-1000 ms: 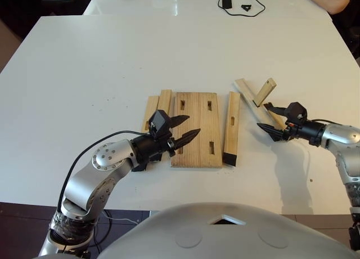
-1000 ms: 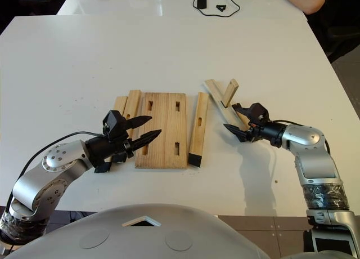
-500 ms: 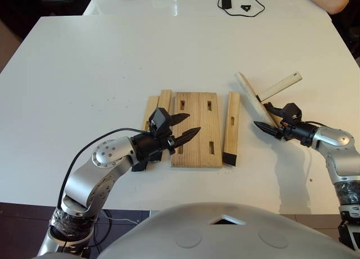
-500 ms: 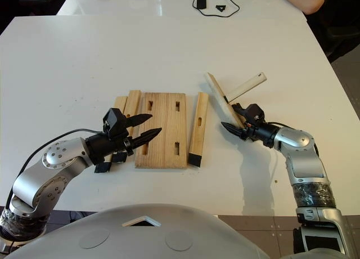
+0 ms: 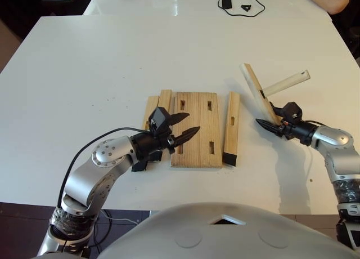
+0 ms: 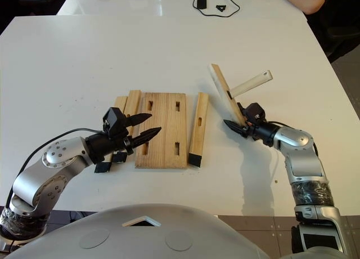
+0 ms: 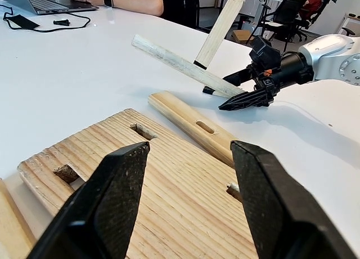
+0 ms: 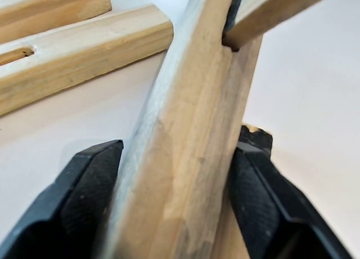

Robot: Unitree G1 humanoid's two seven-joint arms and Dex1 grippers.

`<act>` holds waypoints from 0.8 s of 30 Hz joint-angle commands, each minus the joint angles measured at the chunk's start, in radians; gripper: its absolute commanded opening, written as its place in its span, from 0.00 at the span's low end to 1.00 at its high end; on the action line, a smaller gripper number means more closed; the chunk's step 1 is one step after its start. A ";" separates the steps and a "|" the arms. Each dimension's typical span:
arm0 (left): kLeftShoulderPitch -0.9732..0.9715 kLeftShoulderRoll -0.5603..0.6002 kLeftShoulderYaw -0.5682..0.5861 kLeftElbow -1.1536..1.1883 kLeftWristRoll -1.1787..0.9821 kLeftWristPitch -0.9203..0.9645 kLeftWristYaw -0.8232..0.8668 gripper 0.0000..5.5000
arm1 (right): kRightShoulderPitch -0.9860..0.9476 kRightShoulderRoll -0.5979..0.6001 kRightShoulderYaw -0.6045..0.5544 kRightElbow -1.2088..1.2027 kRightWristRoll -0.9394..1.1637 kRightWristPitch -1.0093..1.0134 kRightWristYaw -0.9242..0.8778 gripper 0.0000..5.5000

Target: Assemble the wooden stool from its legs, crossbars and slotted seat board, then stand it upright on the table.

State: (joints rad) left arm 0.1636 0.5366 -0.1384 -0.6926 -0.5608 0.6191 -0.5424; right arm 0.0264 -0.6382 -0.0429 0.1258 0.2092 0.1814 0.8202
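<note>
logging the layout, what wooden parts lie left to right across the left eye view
two narrow bars → slotted seat board → slotted leg → joined leg and crossbar, held in the right gripper

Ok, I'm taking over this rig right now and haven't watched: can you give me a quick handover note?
Left tool: open, over the flat seat board, near left corner.
Right tool: shut on the held leg, tilted up above the table, crossbar plugged into it.
A slotted leg lies right of the board, two sticks left.
Done: one leg-crossbar joint. Left: other joints, seat, standing it up.
</note>
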 commanded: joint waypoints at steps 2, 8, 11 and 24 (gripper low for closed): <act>-0.096 -0.076 0.107 0.069 -0.020 0.019 0.108 0.49 | -0.047 0.020 -0.047 -0.108 0.088 0.048 0.003 0.47; -0.168 -0.133 0.186 0.119 -0.059 0.055 0.181 0.49 | -0.091 0.016 -0.058 -0.197 0.135 0.099 -0.002 0.28; -0.161 -0.138 0.179 0.116 -0.053 0.060 0.185 0.49 | -0.086 0.010 -0.046 -0.188 0.117 0.087 -0.002 0.19; -0.144 -0.124 0.128 0.110 -0.016 0.067 0.161 0.49 | -0.155 -0.057 -0.019 -0.007 0.049 0.025 0.092 0.14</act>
State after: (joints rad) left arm 0.0140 0.3994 -0.0022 -0.5806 -0.5886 0.6759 -0.3732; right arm -0.1298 -0.6803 -0.0717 0.1246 0.2469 0.2000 0.8806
